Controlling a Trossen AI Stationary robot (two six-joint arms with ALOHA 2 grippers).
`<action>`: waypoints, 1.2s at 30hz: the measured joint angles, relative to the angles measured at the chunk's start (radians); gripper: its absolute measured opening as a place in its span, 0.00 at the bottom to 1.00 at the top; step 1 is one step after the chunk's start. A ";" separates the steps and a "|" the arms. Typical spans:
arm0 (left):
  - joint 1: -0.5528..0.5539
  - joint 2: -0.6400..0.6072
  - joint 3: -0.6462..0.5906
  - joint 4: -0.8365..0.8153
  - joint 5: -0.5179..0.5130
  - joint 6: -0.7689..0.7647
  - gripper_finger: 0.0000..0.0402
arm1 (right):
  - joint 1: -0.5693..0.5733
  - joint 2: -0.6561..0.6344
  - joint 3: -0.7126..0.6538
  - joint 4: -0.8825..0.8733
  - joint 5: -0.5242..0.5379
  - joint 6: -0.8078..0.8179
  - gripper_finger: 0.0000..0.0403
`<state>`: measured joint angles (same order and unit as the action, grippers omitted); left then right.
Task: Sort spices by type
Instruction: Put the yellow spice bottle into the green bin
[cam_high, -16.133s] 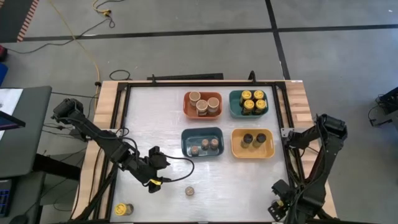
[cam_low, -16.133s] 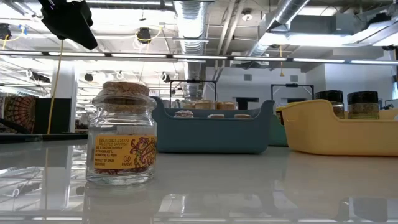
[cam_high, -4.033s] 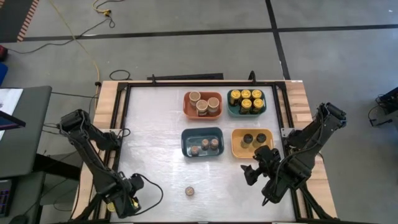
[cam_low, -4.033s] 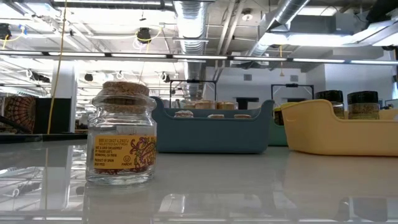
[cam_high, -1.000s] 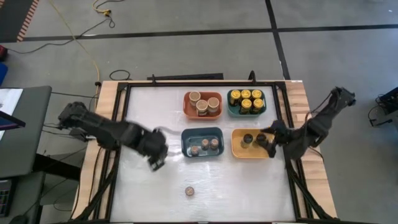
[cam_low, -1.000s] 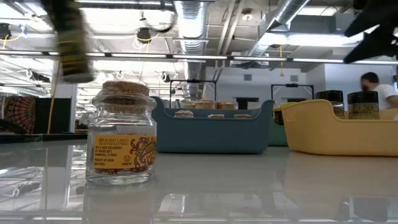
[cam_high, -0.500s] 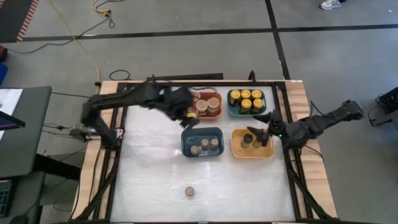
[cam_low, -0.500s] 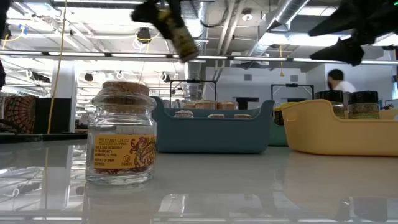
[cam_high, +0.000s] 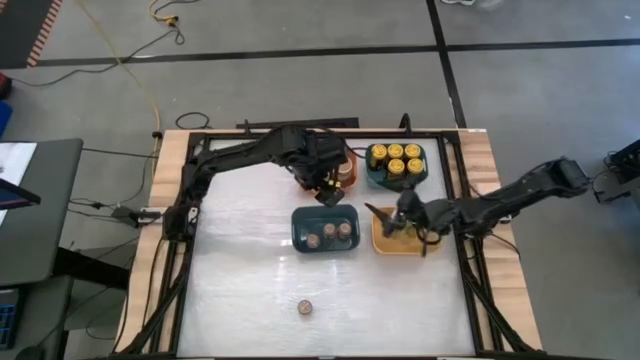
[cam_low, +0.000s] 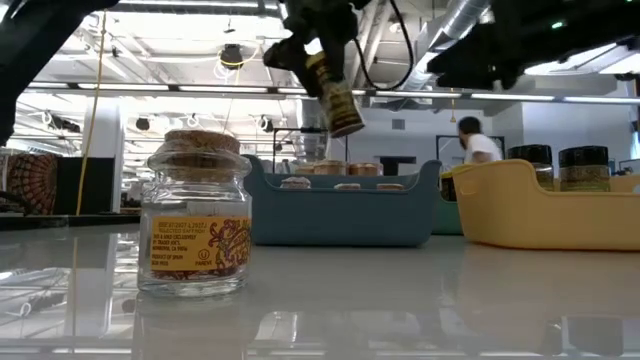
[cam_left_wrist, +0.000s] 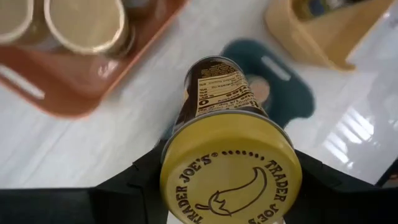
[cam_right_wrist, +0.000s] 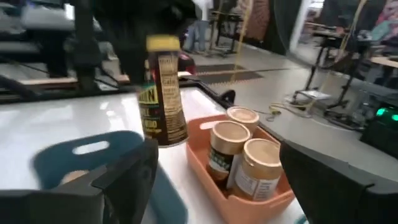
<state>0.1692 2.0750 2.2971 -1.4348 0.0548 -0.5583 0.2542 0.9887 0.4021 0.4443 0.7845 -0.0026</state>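
Note:
My left gripper is shut on a yellow-lidded spice jar and hangs over the gap between the orange bin and the blue bin. My right gripper stands open and about level over the left rim of the yellow bin, its fingers touching nothing. A cork-topped jar stands on its base near the table's front. Tan-lidded jars stand in the orange bin, yellow-lidded ones in the teal bin, small brown-topped ones in the blue bin, dark-topped ones in the yellow bin. My left gripper pinches the jar at its lid end, one finger on each side of the yellow lid. The fingers come from above, pointing steeply down. The jar hangs below them, tilted, its bottom lowest and clear of table and bins.
The four bins sit in a two-by-two block at the table's far middle. The two arms are close together above them. Bare white table lies left of and in front of the bins. A person moves in the room behind.
My left gripper has carried the yellow-lidded jar from the table's front-left corner toward the far right, past the orange bin's left end, to above the gap between the orange and blue bins. My right gripper has reached toward the table's left over the yellow bin and turned level.

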 joint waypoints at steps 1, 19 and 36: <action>0.000 -0.001 0.001 0.010 0.000 0.000 0.55 | -0.014 0.040 0.009 0.024 0.000 -0.004 0.90; -0.027 -0.008 0.013 0.044 -0.034 -0.014 0.55 | -0.153 0.517 0.410 -0.099 -0.212 0.036 0.90; -0.052 -0.007 0.013 0.048 -0.007 -0.049 0.55 | -0.136 0.540 0.478 -0.204 -0.211 0.055 0.54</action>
<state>0.1173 2.0682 2.3101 -1.3872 0.0481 -0.6075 0.1180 1.5288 0.8799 0.2407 0.5735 0.0522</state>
